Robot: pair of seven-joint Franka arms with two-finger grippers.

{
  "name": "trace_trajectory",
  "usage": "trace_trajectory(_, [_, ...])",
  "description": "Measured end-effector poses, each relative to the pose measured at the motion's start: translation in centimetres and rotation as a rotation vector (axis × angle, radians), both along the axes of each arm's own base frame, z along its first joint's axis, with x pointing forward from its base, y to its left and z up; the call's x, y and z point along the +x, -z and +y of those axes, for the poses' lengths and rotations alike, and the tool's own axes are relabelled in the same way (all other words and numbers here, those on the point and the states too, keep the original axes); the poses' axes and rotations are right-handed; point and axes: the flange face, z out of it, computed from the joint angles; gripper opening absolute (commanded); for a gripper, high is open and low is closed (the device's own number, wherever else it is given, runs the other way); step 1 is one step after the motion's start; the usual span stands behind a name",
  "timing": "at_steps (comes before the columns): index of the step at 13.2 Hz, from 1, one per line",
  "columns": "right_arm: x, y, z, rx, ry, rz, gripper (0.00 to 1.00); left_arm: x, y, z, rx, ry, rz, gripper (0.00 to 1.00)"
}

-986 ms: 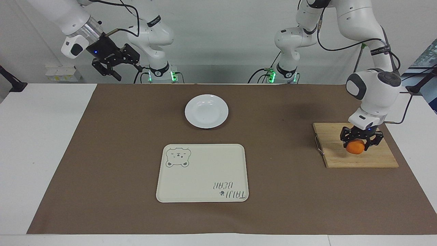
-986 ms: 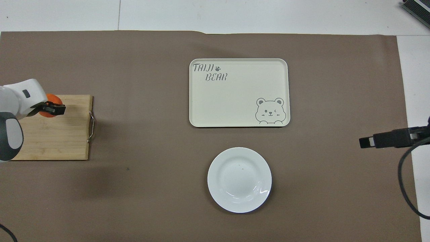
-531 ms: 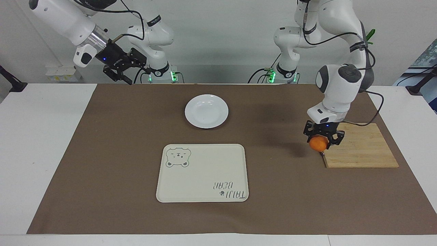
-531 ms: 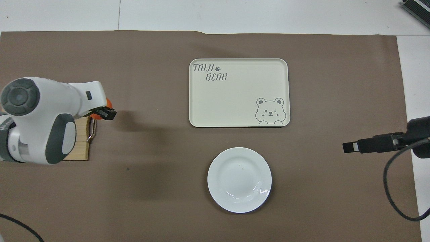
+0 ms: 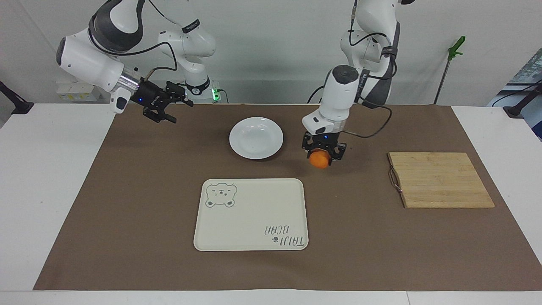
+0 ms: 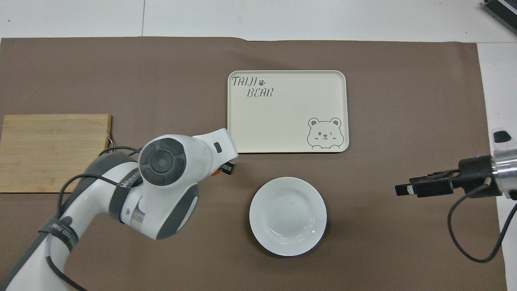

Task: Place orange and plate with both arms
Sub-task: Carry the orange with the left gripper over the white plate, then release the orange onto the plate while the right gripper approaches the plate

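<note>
1 orange (image 5: pixel 319 159) clamped in left gripper (image 5: pixel 320 153) beside plate (image 5: pixel 256 138)

table (image 5: pixel 51 190): white, carries a brown mat (image 5: pixel 148 190) over most of its top
plate (image 5: pixel 255 137): on the mat, near the robots, about midway along the table
tray (image 5: pixel 251 214): on the mat, farther from the robots than the plate, a narrow gap from it
board (image 5: pixel 440 179): wooden, on the mat at the left arm's end of the table
</note>
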Motion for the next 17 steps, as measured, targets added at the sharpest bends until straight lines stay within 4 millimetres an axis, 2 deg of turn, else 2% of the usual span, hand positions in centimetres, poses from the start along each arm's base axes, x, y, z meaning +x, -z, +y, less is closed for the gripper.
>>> trace_trajectory(1, [-0.3,1.5,-0.4,0.018,-0.002,0.014,1.0,-2.3,0.2,-2.8,-0.016,-0.011,0.02,0.0])
trace_trajectory(3, [-0.5,3.1,-0.2,0.065,0.013,0.04,1.0,-6.4,0.6,-7.1,-0.041,-0.017,0.053,0.0])
trace_trajectory(5, [-0.9,4.7,0.1,0.11,0.02,0.056,1.0,-9.9,1.1,-10.1,-0.067,-0.019,0.068,0.0])
trace_trajectory(7, [-1.5,6.8,0.2,0.141,0.011,0.075,1.0,-12.4,2.4,-12.3,-0.085,-0.029,0.072,0.0])
trace_trajectory(8, [-1.6,7.7,0.3,0.155,0.011,0.085,1.0,-13.0,3.2,-13.2,-0.096,-0.036,0.066,0.15])
trace_trajectory(9, [-1.6,8.4,0.4,0.176,0.01,0.089,1.0,-13.5,4.2,-14.0,-0.106,-0.035,0.059,0.44])
trace_trajectory(10, [-1.8,9.3,0.6,0.197,0.007,0.09,1.0,-13.8,5.2,-14.6,-0.114,-0.033,0.052,0.85])
trace_trajectory(11, [-2.0,10.2,0.7,0.213,0.002,0.095,1.0,-13.9,6.0,-15.0,-0.117,-0.032,0.048,1.0])
trace_trajectory(14, [-2.9,12.9,1.2,0.265,-0.008,0.106,1.0,-13.0,6.3,-14.7,-0.121,-0.047,0.04,1.0])
trace_trajectory(17, [-3.7,14.3,1.6,0.298,0.002,0.123,1.0,-11.0,4.7,-13.8,-0.131,-0.081,0.032,1.0])
